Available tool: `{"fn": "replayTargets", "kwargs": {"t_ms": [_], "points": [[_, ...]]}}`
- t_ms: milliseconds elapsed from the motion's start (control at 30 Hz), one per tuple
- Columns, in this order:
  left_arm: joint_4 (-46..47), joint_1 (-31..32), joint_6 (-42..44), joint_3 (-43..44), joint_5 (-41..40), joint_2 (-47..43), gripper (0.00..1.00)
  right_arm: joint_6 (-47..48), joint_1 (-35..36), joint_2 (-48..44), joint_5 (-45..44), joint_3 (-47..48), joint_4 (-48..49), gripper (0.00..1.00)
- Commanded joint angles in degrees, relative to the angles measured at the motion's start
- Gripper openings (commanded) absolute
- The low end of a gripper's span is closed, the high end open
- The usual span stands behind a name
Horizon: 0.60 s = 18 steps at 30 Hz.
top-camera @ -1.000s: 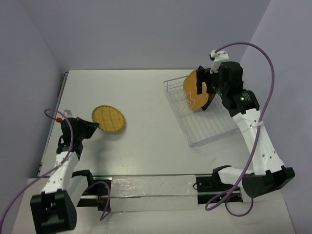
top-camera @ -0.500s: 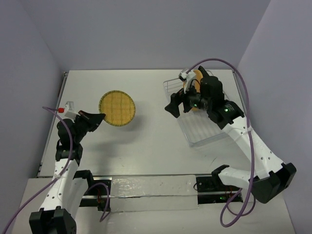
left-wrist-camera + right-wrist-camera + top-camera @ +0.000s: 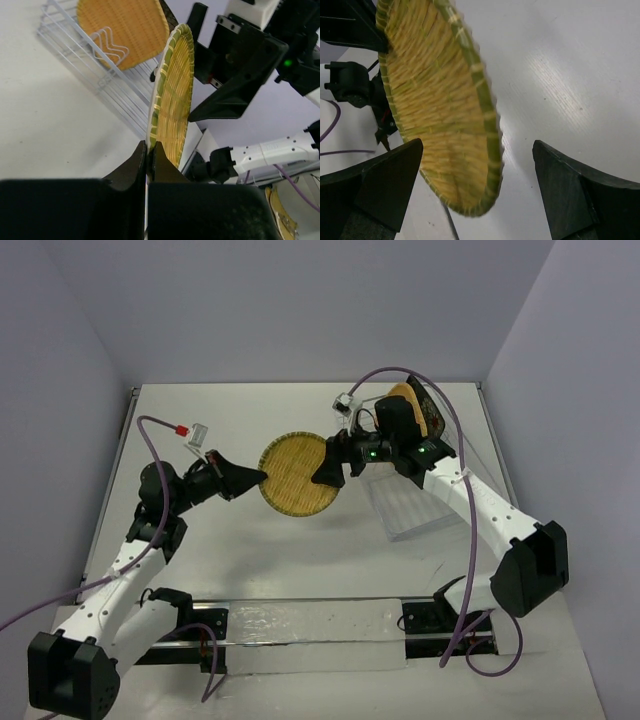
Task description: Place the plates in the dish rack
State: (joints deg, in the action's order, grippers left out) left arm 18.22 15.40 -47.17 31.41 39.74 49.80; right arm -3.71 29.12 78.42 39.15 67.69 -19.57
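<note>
The round, woven-look yellow-green plate point(image 3: 298, 474) hangs on edge in the air, its rim pinched by the left gripper point(image 3: 262, 477); the orange plate point(image 3: 404, 397) stands upright in the silver wire dish rack point(image 3: 420, 510).

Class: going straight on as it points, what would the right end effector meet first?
Probably the yellow-green plate, gripped edge-on by the left end effector, right ahead of the right end effector.

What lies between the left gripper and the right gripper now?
The round yellow-green woven plate, clamped by the left gripper, its far rim at the open right gripper; the top view shows it.
</note>
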Motion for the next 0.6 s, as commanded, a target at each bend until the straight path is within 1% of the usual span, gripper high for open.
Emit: {"fn": "replayTargets", "kwargs": {"t_ms": [0,33,100,133,167,200,233,267,300,433,467,500,533,567], "points": [[6.22,2.54,2.48,4.75,3.4,0.79,0.0,-0.64,0.41,-0.76,3.22,-0.71,4.88,0.79],[6.31,2.86,2.72,4.94,3.31,0.83,0.0,-0.25,0.41,-1.35,2.97,-1.02,5.09,0.63],[6.12,3.07,3.01,5.45,2.75,0.94,0.0,0.57,0.41,-2.49,1.48,-1.45,5.43,0.28],[5.64,3.14,3.29,5.66,1.5,1.08,0.0,0.71,0.41,-3.53,0.57,-1.59,5.5,0.15],[3.38,3.09,4.15,6.56,0.84,1.53,0.12,1.16,0.41,-4.72,-1.61,-1.65,5.51,0.08],[0.9,3.1,4.92,7.65,-0.23,2.04,0.3,1.59,0.37,-5.7,-3.87,-1.69,5.55,0.02],[-1.4,3.14,5.45,9.34,-2.46,2.86,0.55,1.82,0.32,-6.53,-6.32,-1.65,5.55,0.0],[-4.19,3.14,6.17,10.99,-4.65,3.74,0.83,1.99,0.24,-7.86,-10.45,-1.56,5.47,0.0],[-6.93,3.14,6.94,12.56,-7.18,4.56,0.99,2.25,0.06,-9.2,-14.83,-1.47,5.34,0.0],[-15.08,3.14,8.02,17.89,-19.49,7.02,0.99,2.25,-2.01,-13.58,-27.25,-0.28,5.23,0.0],[-17.47,3.14,7.7,18.68,-22.45,7.37,0.99,2.55,-2.43,-15.21,-31.99,0.44,5.14,0.0],[-18.53,3.14,7.51,19.99,-28.26,8.06,0.99,3.52,-2.84,-16.53,-34.92,0.79,4.98,0.0],[-20.73,3.14,7.18,20.03,-28.45,8.48,0.99,3.59,-2.85,-16.56,-37.95,1.14,4.98,0.0],[-23.76,3.14,6.75,21.42,-34.48,9.02,0.99,6.17,-2.85,-17.32,-44.59,1.91,4.88,0.0]]}}
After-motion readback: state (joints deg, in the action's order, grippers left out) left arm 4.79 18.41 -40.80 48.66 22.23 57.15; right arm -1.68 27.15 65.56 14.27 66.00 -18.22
